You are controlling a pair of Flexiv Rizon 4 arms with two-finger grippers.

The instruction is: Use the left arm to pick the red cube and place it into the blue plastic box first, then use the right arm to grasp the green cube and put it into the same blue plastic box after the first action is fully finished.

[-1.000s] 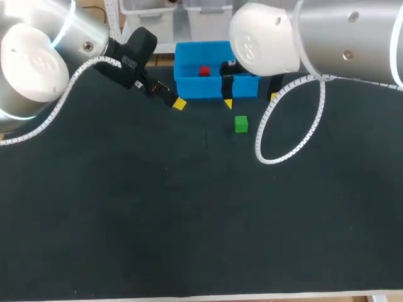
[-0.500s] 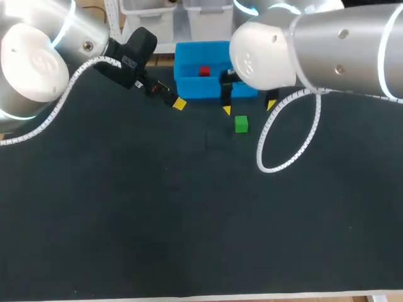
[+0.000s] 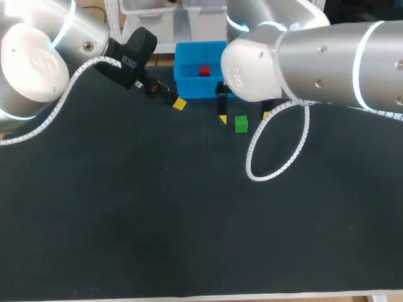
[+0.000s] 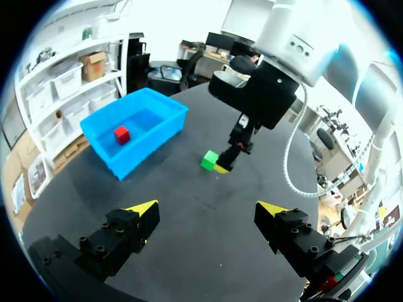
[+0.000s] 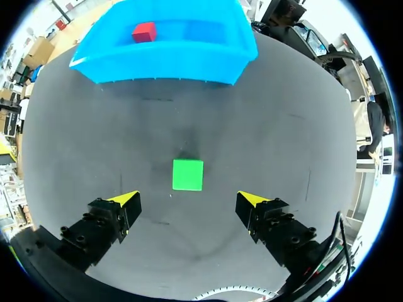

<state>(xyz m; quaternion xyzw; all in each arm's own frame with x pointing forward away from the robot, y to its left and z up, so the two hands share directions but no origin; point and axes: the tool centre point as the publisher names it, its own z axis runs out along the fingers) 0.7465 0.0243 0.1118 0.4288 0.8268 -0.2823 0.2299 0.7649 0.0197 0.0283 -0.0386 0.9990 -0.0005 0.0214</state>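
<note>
The red cube lies inside the blue plastic box at the table's far edge; both wrist views show it there too, red cube in blue box. The green cube rests on the black table just in front of the box. My right gripper hovers over it, open, a yellow tip on either side; in the right wrist view the green cube sits just ahead of the open right gripper. My left gripper is open and empty, left of the box, left gripper.
The black table stretches wide in front of the box. My right arm's white coiled cable loops down over the table beside the green cube. White bins stand behind the box.
My right arm has lowered its gripper toward the green cube. The left arm has stayed put.
</note>
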